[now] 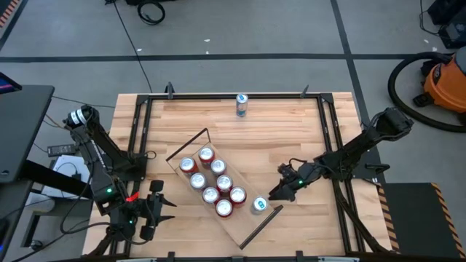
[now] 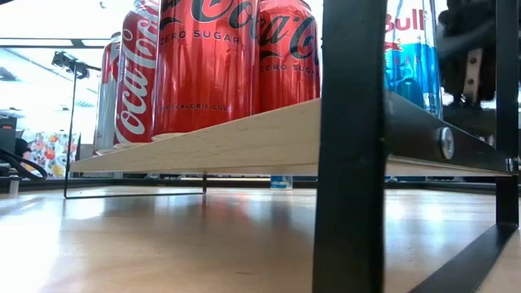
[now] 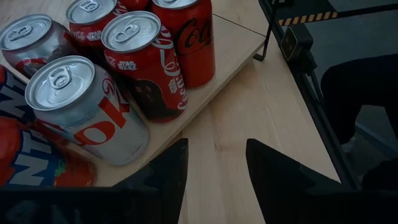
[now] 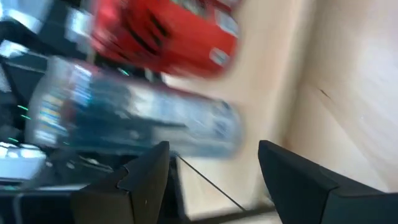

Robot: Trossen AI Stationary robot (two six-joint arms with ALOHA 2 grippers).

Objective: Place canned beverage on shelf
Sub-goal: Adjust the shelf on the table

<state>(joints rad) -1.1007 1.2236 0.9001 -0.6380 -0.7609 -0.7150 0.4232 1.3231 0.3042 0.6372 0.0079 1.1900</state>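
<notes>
High view: we see the shelf (image 1: 247,227) carrying nine cans, the blue-and-silver can (image 1: 260,206) standing at its end just beside the right gripper (image 1: 279,193), whose fingers look parted and empty. One more can (image 1: 242,105) stands well apart, at the tabletop's (image 1: 291,138) far edge, so we judge one placement remains. The left gripper (image 1: 153,215) waits partly open near the shelf's other side.

Low view: red cans (image 2: 207,65) read "Coca-Cola Zero Sugar"; the blue can (image 2: 413,61) shows "Bull".

Left wrist view: we read "Coke" on a silver can (image 3: 81,112) and "Star Wars" on a red one (image 3: 146,68).

Right wrist view: the blue can (image 4: 137,121) lies ahead of the fingers, its label unreadable.
</notes>
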